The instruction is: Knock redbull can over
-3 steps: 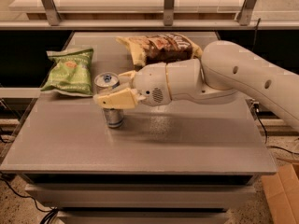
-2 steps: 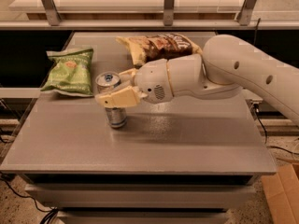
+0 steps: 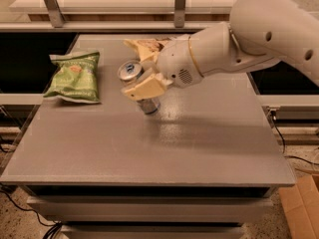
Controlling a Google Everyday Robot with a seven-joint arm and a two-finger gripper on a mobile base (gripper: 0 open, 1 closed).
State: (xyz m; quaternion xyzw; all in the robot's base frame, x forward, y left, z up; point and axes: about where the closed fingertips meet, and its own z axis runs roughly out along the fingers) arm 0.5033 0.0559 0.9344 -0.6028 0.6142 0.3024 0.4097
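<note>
The redbull can [image 3: 132, 71], silver and blue with its pull-tab top showing, leans with its top toward the left and its base [image 3: 149, 106] off the grey table [image 3: 149, 153]. My cream gripper [image 3: 140, 87] is right against the can, crossing its middle from the right. The white arm [image 3: 234, 44] reaches in from the upper right. The can's middle is hidden behind the gripper.
A green snack bag [image 3: 75, 76] lies on the table's left, just left of the can. A brown-and-yellow snack bag [image 3: 143, 47] lies behind the can, partly hidden by the arm. A metal rail with posts [image 3: 179, 4] runs along the back. A cardboard box [image 3: 301, 208] stands on the floor at lower right.
The can stood upright before; now it leans left and its base has shifted right and back. The gripper and arm have moved right and back with it.
</note>
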